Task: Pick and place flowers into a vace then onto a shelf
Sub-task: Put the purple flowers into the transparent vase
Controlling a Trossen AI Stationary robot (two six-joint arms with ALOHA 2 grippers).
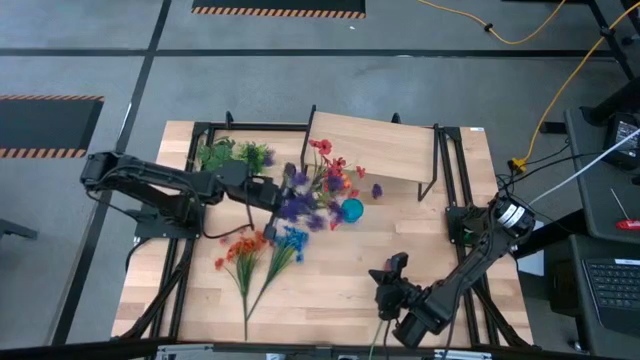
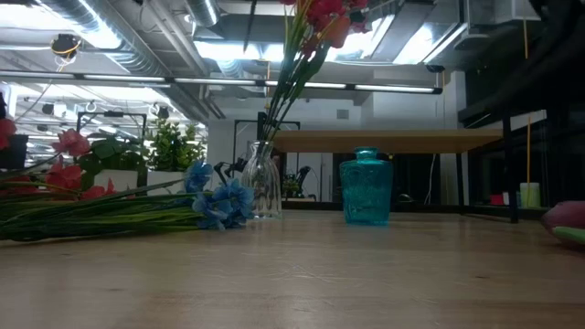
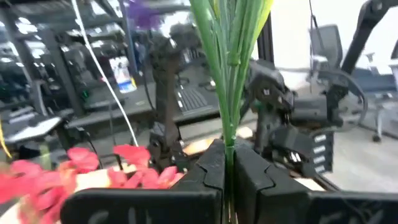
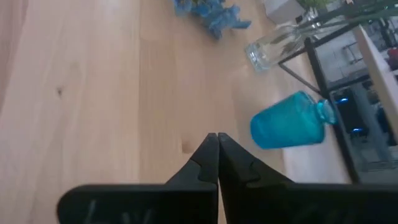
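Robotics lab or industrial workshop. Wooden table [image 1: 330, 270] stands on a grey concrete floor [image 1: 90, 60]; hazard-striped floor markings [image 1: 278, 11] lie beyond the table's far edge and to its left. Yellow cable [image 1: 520, 38] trails across the floor past the far right corner. Laptop keyboard [image 1: 612, 285] sits just right of the table. Above the table, exposed ducts [image 2: 128, 46] and strip lights [image 2: 219, 82]. Office chair [image 3: 320, 46] behind it.
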